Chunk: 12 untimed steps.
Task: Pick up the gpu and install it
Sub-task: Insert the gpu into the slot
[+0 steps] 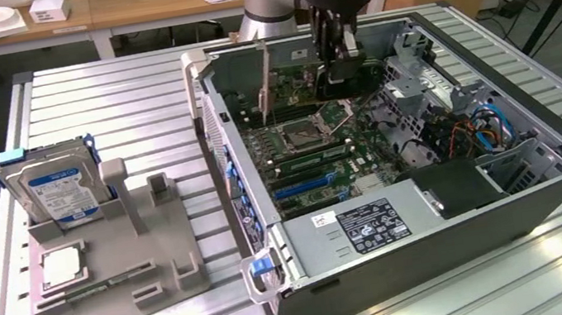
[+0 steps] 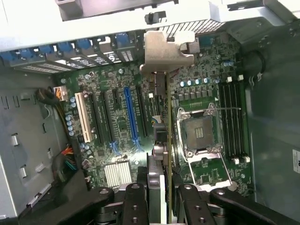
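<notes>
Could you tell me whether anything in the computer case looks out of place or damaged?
Nothing looks damaged or spilled. The gpu hangs edge-down in the fingers above the motherboard, not seated in any slot, and the CPU socket beside it stands empty.

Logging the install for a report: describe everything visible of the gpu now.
The gpu is a thin flat card, green circuit board with a dark cooler on one face and a bent silver metal bracket at one end. It stands on edge inside the open computer case, over the motherboard between the blue slot and the empty processor socket. The hand is shut on it, toward the end away from the bracket. Whether its lower edge touches a slot cannot be told.
</notes>
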{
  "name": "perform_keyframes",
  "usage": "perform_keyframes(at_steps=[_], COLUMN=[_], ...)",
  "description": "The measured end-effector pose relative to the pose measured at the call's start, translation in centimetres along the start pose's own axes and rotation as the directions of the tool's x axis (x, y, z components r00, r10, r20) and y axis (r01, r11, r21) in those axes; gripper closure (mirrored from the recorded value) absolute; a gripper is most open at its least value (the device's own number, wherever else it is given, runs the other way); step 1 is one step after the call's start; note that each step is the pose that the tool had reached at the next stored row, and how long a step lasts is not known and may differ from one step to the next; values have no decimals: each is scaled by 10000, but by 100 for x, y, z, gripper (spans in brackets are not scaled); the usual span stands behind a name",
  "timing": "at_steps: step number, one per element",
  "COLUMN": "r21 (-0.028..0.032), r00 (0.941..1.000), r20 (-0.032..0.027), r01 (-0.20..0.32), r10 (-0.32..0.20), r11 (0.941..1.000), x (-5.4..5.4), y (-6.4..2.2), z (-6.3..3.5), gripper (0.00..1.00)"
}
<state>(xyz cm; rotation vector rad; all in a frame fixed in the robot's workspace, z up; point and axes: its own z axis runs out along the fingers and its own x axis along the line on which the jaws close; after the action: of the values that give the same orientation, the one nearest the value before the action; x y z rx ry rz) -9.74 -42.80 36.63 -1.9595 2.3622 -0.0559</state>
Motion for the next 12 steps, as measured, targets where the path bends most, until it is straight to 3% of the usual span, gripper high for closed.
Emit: perform_keyframes(at_steps=[7,12], r21=[-10,-26], r00=[9997,9973], r20=[16,53], r01=[233,730], r10=[-233,-730], r11=[9997,9973], x=[11,11], y=[-50,-58], z=[38,68], gripper=[71,71])
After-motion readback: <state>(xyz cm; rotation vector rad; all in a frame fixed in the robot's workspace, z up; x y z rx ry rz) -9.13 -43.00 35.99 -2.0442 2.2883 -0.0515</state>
